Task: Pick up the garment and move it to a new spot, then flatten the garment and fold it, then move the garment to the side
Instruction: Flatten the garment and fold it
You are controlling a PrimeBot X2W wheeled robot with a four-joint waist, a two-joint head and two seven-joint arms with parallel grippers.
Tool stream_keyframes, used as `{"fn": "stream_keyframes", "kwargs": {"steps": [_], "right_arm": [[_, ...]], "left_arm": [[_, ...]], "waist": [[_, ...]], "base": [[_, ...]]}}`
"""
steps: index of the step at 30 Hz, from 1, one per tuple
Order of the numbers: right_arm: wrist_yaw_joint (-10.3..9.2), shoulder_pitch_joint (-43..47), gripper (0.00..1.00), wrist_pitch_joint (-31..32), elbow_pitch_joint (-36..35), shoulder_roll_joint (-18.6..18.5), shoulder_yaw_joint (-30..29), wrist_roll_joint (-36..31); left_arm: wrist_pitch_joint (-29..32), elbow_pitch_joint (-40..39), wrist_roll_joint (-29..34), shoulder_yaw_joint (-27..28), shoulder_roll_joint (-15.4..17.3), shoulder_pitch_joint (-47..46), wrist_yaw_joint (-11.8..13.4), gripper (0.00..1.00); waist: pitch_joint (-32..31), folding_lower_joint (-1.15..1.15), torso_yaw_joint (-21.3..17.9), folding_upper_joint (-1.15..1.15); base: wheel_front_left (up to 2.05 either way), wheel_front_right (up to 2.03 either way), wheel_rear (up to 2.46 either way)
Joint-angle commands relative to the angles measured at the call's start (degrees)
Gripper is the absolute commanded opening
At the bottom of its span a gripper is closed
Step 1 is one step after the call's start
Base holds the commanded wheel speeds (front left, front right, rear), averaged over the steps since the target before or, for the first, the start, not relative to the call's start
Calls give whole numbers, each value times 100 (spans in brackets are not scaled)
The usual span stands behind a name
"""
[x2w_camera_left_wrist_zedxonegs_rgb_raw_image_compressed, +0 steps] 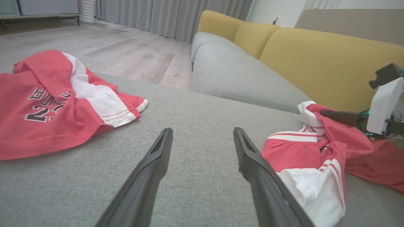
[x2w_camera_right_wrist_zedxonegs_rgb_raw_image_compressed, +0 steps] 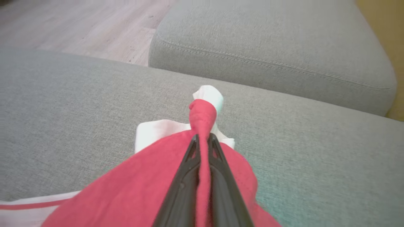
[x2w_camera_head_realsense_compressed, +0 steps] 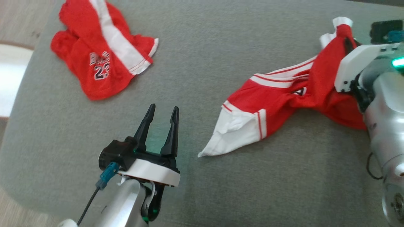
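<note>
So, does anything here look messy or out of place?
Both red garments are crumpled. The right garment is bunched and twisted, a fold pinched in the shut right gripper; the left garment lies heaped at the far left of the cushion. Nothing looks torn or spilled.

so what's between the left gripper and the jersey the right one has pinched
Nothing but bare grey cushion between the left gripper and the jersey, as the head view shows.
</note>
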Motion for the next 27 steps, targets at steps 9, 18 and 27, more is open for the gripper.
{"fn": "stream_keyframes", "kwargs": {"steps": [9, 18, 27], "right_arm": [[39, -381, 0, -1199, -243, 128, 293, 113], [39, -166, 0, -1804, -922, 62, 704, 475], [39, 1586, 0, -1813, -2971, -1, 226, 798]], "left_arm": [[-46, -83, 164, 431, 36, 70, -35, 100], [-46, -86, 269, 737, 36, 369, -59, 100], [-46, -153, 323, 919, 36, 648, -39, 100]], "waist": [[-598, 0, -700, 0], [-1017, 0, -1136, 0], [-1300, 0, -1497, 0]], "base": [[0, 0, 0], [0, 0, 0], [0, 0, 0]]}}
